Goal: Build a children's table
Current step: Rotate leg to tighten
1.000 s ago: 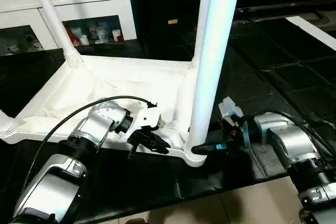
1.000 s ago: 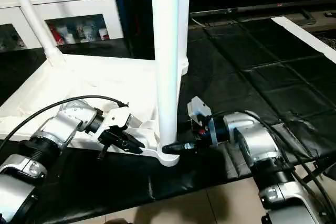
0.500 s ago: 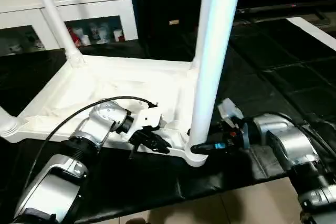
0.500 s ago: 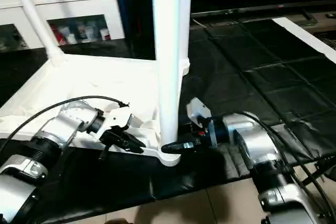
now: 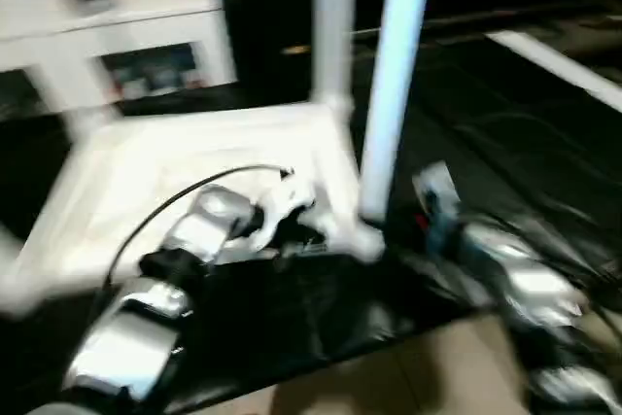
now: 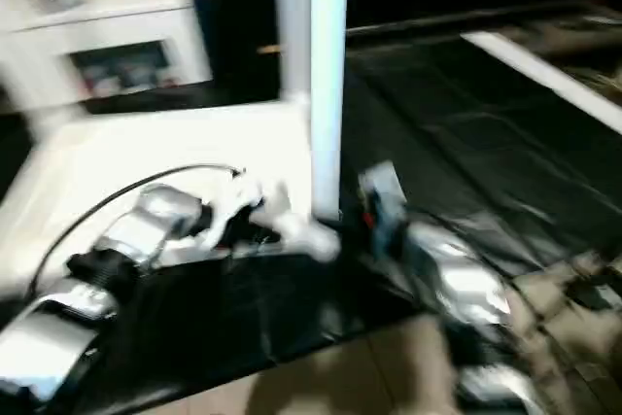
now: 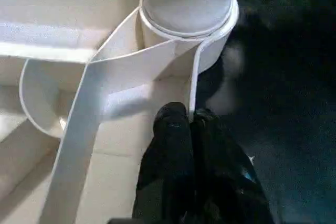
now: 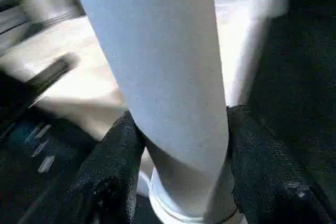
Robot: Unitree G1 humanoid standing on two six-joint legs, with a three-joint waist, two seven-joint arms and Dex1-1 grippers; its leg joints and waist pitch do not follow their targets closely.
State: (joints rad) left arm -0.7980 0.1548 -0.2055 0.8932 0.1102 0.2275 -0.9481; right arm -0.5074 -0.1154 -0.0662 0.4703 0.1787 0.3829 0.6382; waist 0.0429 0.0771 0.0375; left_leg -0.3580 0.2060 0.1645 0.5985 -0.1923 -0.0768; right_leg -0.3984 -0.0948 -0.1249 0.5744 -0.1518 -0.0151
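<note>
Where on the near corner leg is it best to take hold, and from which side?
Low on the leg, just above its socket, coming from the robot's right. The shaft is round and upright, so the right gripper can close its jaws flat around it, probably steadiest there.

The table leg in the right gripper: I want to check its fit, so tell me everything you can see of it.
The leg is a long, round, smooth white tube, plastic by its look. It stands about upright in a round corner socket of the upturned table top, at the near corner. The right gripper clamps it low down, one black finger on each side. How deep it sits in the socket cannot be told.
</note>
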